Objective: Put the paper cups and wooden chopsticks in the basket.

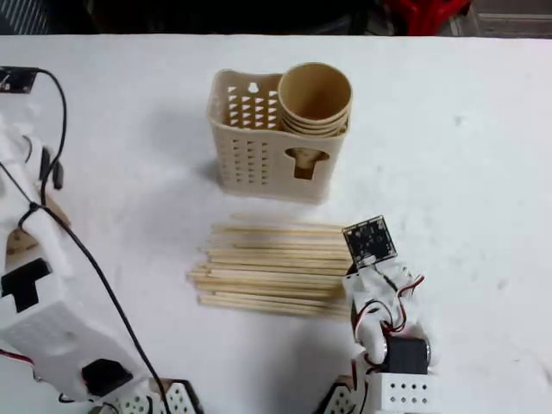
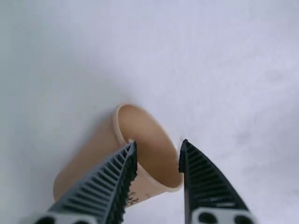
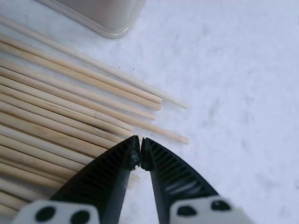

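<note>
— While the left arm (image 1: 34, 285) stands by the left edge of the tabletop (image 1: 466, 172), what is the condition of the left end effector (image 2: 158, 143)?

— Open. Its 2 fingers (image 2: 107, 186) are spread, and 1 paper cup (image 2: 145, 135) lies on its side on the tabletop below them, mouth toward the camera. 1 fingertip sits over the cup's rim; the other is just beside the rim's opposite side. Contact with the cup cannot be confirmed.

— Other cups?

— Recorded as a nested stack (image 1: 315, 95), upright, in the basket (image 1: 259, 159), in the compartment nearer the right edge. The basket stands upright toward the far edge, about midway between the left and right edges.

— Chopsticks?

— The wooden chopsticks (image 1: 272, 267) lie flat on the tabletop in a loose bundle, roughly parallel to the near edge. They sit between the basket and that edge, near the basket but apart from it. Their ends are uneven; a few reach farther toward the right edge than the rest.

— And the right end effector (image 3: 139, 140)?

— Closed, fingertips together with no gap visible. It is positioned over the chopstick ends that point toward the right edge. No chopstick is pinched between the tips. The right arm (image 1: 384, 336) stands at the near edge, just beside the bundle.
</note>
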Motion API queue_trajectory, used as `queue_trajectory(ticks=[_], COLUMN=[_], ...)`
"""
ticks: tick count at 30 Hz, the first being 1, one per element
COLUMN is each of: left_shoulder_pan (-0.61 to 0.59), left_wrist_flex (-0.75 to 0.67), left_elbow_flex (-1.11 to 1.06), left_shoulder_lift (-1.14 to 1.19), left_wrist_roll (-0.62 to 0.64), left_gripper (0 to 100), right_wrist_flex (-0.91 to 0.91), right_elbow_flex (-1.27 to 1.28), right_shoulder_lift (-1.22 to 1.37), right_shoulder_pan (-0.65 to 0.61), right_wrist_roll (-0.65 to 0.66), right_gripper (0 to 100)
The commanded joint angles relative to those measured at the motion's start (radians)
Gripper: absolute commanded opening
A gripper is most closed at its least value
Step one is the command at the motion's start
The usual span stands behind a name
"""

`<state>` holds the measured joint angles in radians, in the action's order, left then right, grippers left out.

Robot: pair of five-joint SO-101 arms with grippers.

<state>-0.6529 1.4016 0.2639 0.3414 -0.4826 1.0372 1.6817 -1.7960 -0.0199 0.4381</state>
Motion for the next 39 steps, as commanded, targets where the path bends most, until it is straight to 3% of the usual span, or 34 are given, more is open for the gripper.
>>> queue_trajectory(ticks=[1, 6, 15, 26, 35, 39], left_shoulder_pan=[-0.065, -0.133, -0.139, -0.252, -0.332, -0.375], left_wrist_flex=[0.008, 0.008, 0.051, 0.000, 0.008, 0.006], left_elbow_flex=[0.043, 0.055, 0.075, 0.084, 0.126, 0.129], left_shoulder_lift=[-0.004, -0.010, -0.041, 0.148, 0.159, 0.159], left_wrist_roll=[-0.051, -0.089, -0.098, -0.176, -0.261, -0.321], left_gripper=[17, 17, 17, 16, 16, 9], right_wrist_flex=[-0.015, -0.015, -0.015, -0.015, -0.015, -0.015], right_elbow_flex=[0.009, 0.009, 0.009, 0.009, 0.009, 0.009], right_shoulder_lift=[-0.001, -0.001, -0.001, -0.001, -0.001, -0.001], right_shoulder_pan=[-0.004, -0.004, -0.004, -0.004, -0.004, -0.004], right_wrist_roll=[0.008, 0.008, 0.008, 0.008, 0.008, 0.008], right_gripper=[1.8, 1.8, 1.8, 1.8, 1.8, 1.8])
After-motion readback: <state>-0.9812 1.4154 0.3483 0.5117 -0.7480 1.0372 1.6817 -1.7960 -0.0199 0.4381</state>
